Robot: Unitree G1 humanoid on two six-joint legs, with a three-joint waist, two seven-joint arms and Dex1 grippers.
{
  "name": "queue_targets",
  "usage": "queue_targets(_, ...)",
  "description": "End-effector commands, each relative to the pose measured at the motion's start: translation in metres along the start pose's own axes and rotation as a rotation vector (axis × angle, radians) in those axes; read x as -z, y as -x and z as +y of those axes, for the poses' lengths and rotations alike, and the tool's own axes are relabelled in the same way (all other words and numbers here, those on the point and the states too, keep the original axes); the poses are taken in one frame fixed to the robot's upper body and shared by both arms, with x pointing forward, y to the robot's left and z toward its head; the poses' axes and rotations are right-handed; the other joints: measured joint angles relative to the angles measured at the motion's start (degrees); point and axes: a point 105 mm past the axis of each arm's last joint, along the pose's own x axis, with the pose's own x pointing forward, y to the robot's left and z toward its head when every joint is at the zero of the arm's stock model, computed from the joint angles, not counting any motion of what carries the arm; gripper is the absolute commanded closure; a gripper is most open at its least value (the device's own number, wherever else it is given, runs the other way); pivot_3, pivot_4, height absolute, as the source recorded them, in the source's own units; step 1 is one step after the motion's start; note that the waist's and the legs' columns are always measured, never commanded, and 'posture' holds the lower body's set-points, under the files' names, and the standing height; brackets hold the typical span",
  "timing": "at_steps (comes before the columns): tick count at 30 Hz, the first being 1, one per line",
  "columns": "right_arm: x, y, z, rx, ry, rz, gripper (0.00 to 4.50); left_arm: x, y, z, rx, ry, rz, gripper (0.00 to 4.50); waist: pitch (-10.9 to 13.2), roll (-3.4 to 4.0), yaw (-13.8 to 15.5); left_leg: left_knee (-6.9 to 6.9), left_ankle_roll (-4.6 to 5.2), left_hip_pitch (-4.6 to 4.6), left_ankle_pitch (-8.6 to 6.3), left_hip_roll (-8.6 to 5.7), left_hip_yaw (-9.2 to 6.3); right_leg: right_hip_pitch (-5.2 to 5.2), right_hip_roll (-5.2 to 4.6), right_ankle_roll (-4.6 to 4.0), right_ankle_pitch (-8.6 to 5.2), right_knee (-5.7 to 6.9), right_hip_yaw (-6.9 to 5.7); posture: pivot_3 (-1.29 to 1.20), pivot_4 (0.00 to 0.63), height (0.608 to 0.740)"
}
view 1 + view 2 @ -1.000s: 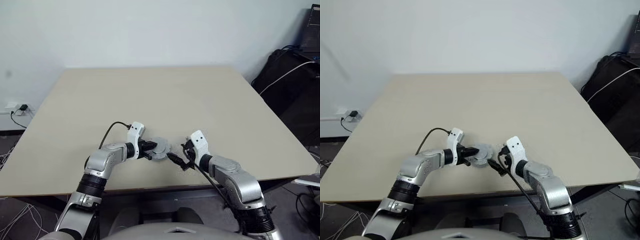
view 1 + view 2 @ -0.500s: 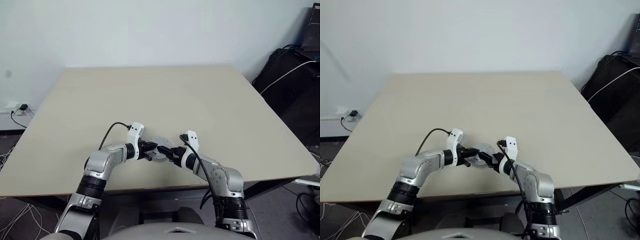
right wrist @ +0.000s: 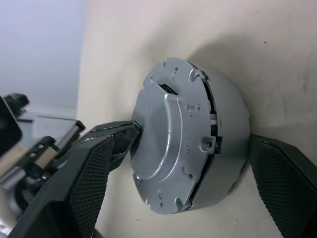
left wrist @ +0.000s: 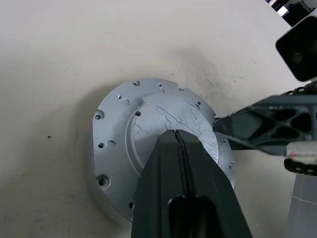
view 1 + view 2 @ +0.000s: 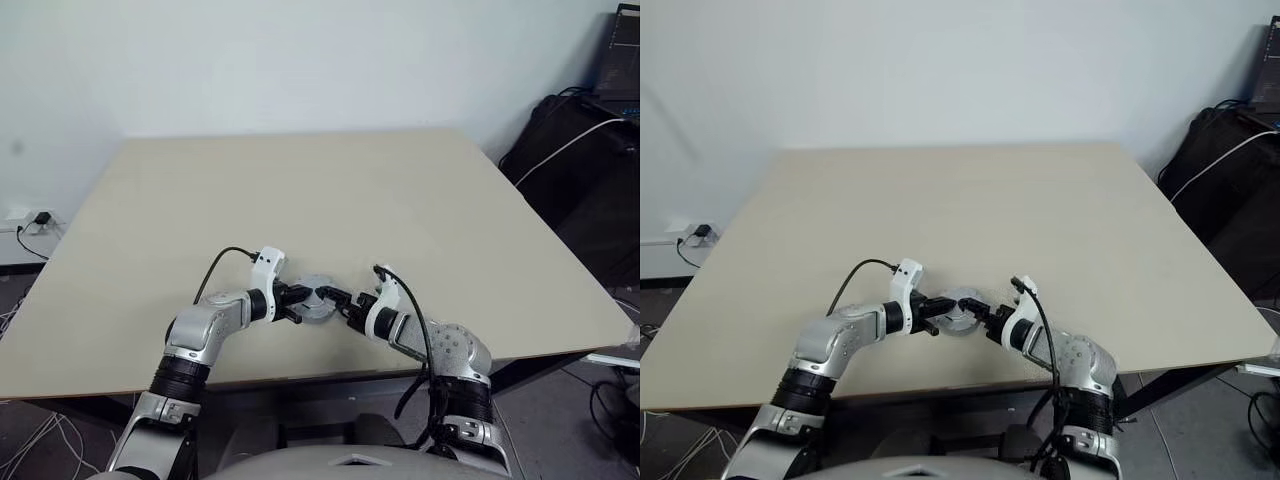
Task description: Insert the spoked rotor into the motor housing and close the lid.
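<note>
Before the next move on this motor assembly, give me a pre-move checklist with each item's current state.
1. Lid on top of the motor housing: ok, though a dark gap shows along their seam in the right wrist view, so fully seated: cannot tell.
2. Spoked rotor inside: cannot tell, covered by the lid.
3. Left gripper shut, its fingers resting over the lid's raised centre: ok.
4. Right gripper open, one finger over the lid, the other low by the housing's side: ok.
5. Right fingers actually touching the housing: cannot tell.
6. Assembly resting on the table: ok.
</note>
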Motion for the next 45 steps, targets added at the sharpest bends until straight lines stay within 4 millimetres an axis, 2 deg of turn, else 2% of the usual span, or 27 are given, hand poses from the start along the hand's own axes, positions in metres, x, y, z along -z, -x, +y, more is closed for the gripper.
queue_targets(1,0.011,-0.011,0.031,-0.159,-0.065,0.052,0.02,0.01,0.0,0.002,-0.01,0.018,0.04,4.5,0.0,0.0,0.0,0.0,0.0,0.0,0.0,0.0,0.0,0.0,0.0,0.0,0.0,0.0,0.0,0.0,0.0,0.74)
queue_targets(10,0.024,-0.009,0.048,-0.26,-0.099,0.128,0.02,0.012,0.004,0.005,-0.02,0.024,0.036,4.5,0.04,0.06,-0.83,-0.01,0.0,0.0,0.0,0.03,0.0,-0.04,0.06,-0.01,0.0,0.04,-0.01,0.0,0.0,0.74)
queue_targets(15,0.015,-0.015,0.038,-0.18,-0.118,0.042,0.02,0.016,0.006,0.006,-0.029,0.033,0.037,4.5,0.04,0.07,-0.8,-0.01,0.0,0.01,0.0,0.02,0.01,-0.03,0.07,0.01,0.0,0.04,-0.02,0.0,0.0,0.74)
queue_targets(22,0.0,-0.015,0.039,-0.197,-0.187,-0.069,0.02,0.02,0.007,0.007,-0.034,0.04,0.046,4.5,0.02,0.09,-0.75,-0.01,0.02,0.02,0.01,0.0,0.02,-0.01,0.1,0.03,0.0,0.02,-0.02,0.0,0.0,0.74)
queue_targets(29,0.029,-0.018,0.044,-0.199,-0.143,0.099,0.02,0.018,0.007,0.008,-0.037,0.04,0.042,4.5,-0.02,0.11,-0.99,-0.01,0.25,0.06,0.14,0.02,0.02,0.03,0.11,0.02,-0.01,0.03,-0.01,0.0,0.0,0.74)
queue_targets(37,0.032,-0.02,0.031,-0.112,-0.105,0.124,0.02,0.02,0.008,0.008,-0.04,0.045,0.039,4.5,-0.01,0.12,-1.54,-0.02,0.21,0.11,0.12,0.09,0.02,0.01,0.16,0.01,-0.01,0.06,0.03,0.0,0.0,0.74)
queue_targets(45,0.04,-0.024,0.034,-0.141,-0.12,0.177,0.02,0.022,0.01,0.009,-0.048,0.051,0.037,4.5,-0.08,0.09,-1.5,-0.03,0.1,0.11,0.06,0.08,0.02,0.01,0.14,0.01,-0.01,0.04,0.03,0.0,0.0,0.74)
